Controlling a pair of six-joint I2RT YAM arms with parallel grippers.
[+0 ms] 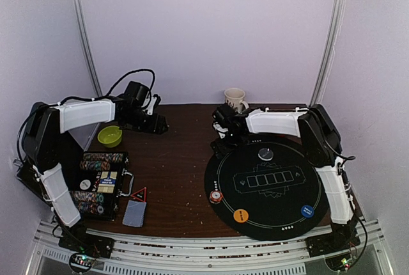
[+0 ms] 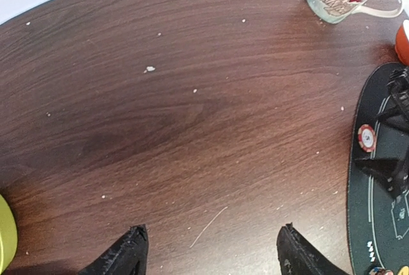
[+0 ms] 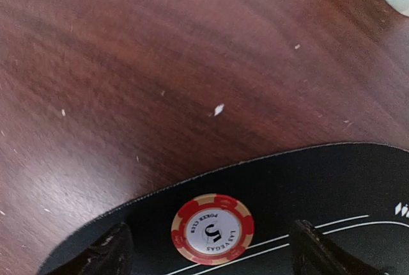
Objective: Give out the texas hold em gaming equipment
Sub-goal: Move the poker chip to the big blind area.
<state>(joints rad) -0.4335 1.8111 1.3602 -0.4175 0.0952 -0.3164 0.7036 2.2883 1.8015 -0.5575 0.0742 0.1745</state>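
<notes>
Currently red-and-white "5" poker chip (image 3: 212,229) lies flat on black mat (image 3: 332,179), lower centre of frame, between wide-spread fingers of right gripper (image 3: 209,231); nothing gripped.

Left arm (image 1: 80,114) and right arm (image 1: 275,121): white shells, black joints, matte-black jaws; a black cable (image 1: 134,71) loops above the left wrist.

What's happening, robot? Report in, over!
Left gripper open, empty, over bare table. Right gripper open, fingers either side of red-and-white chip lying flat at the mat edge. Nothing in the way. Over.
</notes>
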